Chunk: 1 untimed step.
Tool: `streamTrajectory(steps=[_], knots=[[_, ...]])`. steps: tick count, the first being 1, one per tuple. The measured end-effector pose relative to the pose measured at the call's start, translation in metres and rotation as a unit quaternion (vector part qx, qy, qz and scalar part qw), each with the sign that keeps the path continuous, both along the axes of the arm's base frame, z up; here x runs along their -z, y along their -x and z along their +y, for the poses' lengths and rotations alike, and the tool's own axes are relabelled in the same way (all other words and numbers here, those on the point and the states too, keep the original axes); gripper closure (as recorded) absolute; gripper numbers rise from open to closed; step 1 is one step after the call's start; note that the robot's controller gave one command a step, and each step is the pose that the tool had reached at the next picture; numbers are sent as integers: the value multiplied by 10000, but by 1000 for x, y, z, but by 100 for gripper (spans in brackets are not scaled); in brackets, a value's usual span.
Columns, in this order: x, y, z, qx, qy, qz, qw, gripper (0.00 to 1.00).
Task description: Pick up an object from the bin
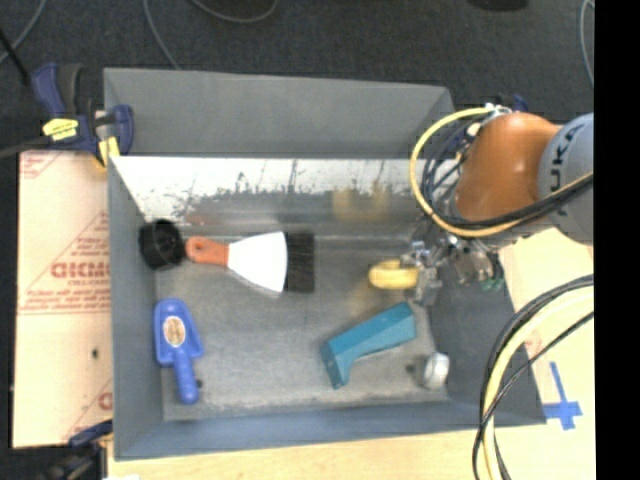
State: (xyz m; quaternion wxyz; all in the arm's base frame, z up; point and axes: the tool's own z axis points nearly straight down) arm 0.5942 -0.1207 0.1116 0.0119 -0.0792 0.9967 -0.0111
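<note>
The gripper [428, 271] sits low at the right side of the bin [300, 180], right against the end of a small yellow oblong thing [390, 276]. Whether it is open or has hold of that piece I cannot tell (its parts crowd together there). Just below lie a teal angled block [368, 340] and a small silver round thing [433, 370], with a white brush [262, 260] and a blue tool [175, 343] well apart to the left.

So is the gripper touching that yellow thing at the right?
Cannot tell. In the camera view the gripper overlaps the right end of the yellow piece; neither contact nor gap shows.
</note>
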Motion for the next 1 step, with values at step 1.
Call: streamTrajectory(steps=[1], knots=[[-69, -1, -8, 45, 2, -48, 10000, 100]])
